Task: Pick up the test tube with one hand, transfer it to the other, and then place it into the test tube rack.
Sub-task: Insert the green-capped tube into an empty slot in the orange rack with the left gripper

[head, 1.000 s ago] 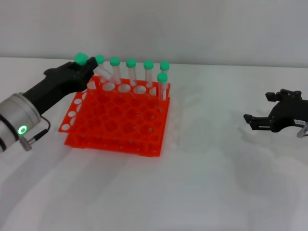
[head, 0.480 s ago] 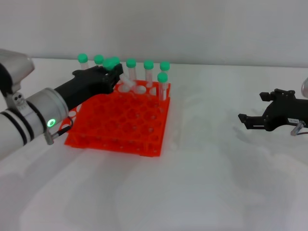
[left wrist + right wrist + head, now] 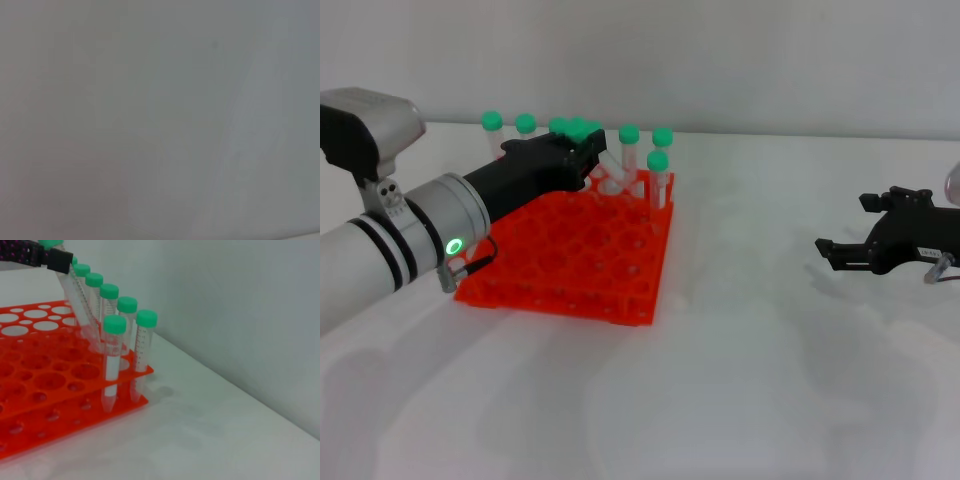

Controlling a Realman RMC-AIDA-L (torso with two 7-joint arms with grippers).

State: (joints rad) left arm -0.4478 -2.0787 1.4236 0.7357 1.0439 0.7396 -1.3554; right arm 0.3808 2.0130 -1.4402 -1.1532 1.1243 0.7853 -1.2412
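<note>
You have the white table (image 3: 740, 400) under everything, and on it the test tube rack (image 3: 570, 255), which serves as your landmark. The left arm (image 3: 410, 240), silver with its green ring light, reaches over the rack's near-left corner toward the rack's back row, and its left gripper (image 3: 582, 160) is clamped on the test tube (image 3: 80, 302) just below the green cap. That tube leans tilted, its lower end down at the rack's top tier among the back-row holes; you cannot tell whether the tip is inside a hole. The right gripper (image 3: 865, 245) hangs well apart from the rack, off its right side, with its fingers spread and nothing between them. The other green-capped tubes (image 3: 115, 355) stand upright along the rack's back edge and right corner
</note>
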